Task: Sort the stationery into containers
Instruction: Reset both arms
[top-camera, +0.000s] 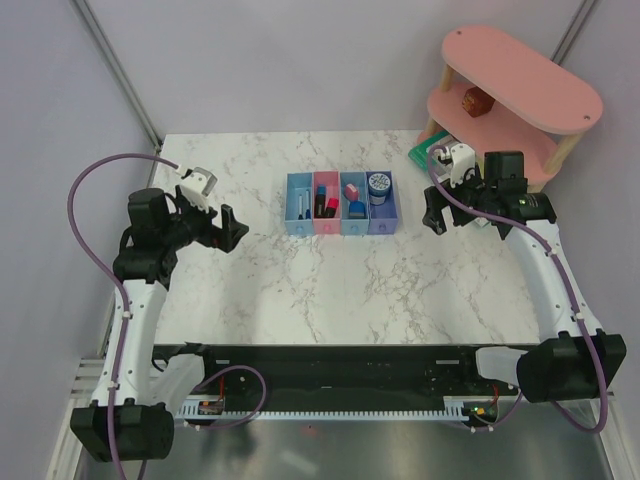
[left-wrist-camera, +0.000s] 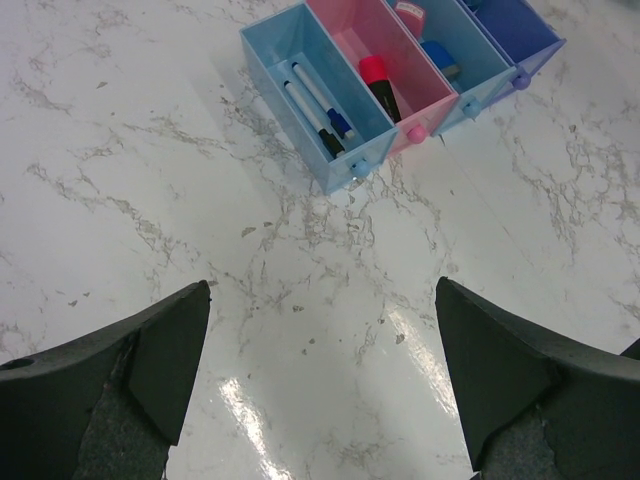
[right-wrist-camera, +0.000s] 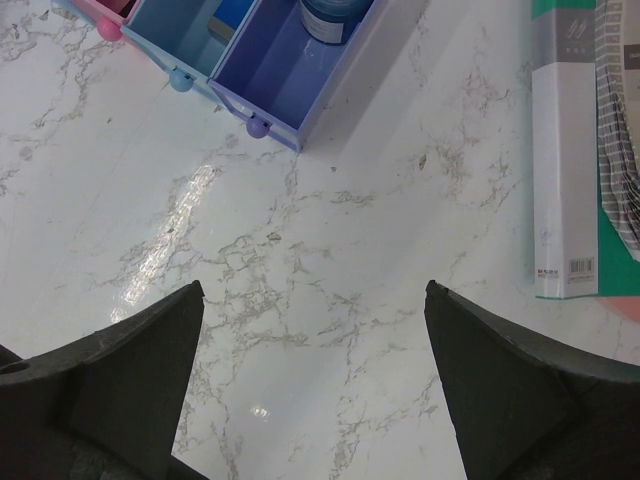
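The left gripper (top-camera: 231, 228) (left-wrist-camera: 322, 292) is spread wide with nothing between its jaws and touches nothing; it hovers over bare marble table (top-camera: 300, 290). The right gripper (top-camera: 434, 211) (right-wrist-camera: 315, 288) is spread just as wide and is also empty and clear of the surface. The row of bins lies between them at the 12 o'clock side of the table. The left gripper is well apart from it at its 9 o'clock, and the right gripper is near its 3 o'clock end. All the stationery lies inside the bins. Two thin pens (left-wrist-camera: 315, 105) lie side by side in the light blue bin (top-camera: 298, 229). A pink highlighter (left-wrist-camera: 380, 85) is in the pink bin (top-camera: 325, 229), with a blue highlighter (top-camera: 320, 192) beside it in the top view. The pink eraser (top-camera: 351, 190) and blue cube (top-camera: 355, 209) share the blue bin (top-camera: 353, 230), and the round blue tub sits at the far end of the violet-blue bin (top-camera: 381, 230). Open marble stretches from the bins toward 6 o'clock, and also lies to 9 o'clock of them. At 3 o'clock room is tighter, where a flat green-and-white packet (right-wrist-camera: 565, 150) lies just beside the pink shelf (top-camera: 515, 85), which carries a small brown block (top-camera: 473, 100). The left arm rises from its base at 7 o'clock, folds at the elbow and points its wrist toward 3 o'clock. The right arm climbs along the table's right edge from 5 o'clock, its wrist turned toward 9 o'clock.
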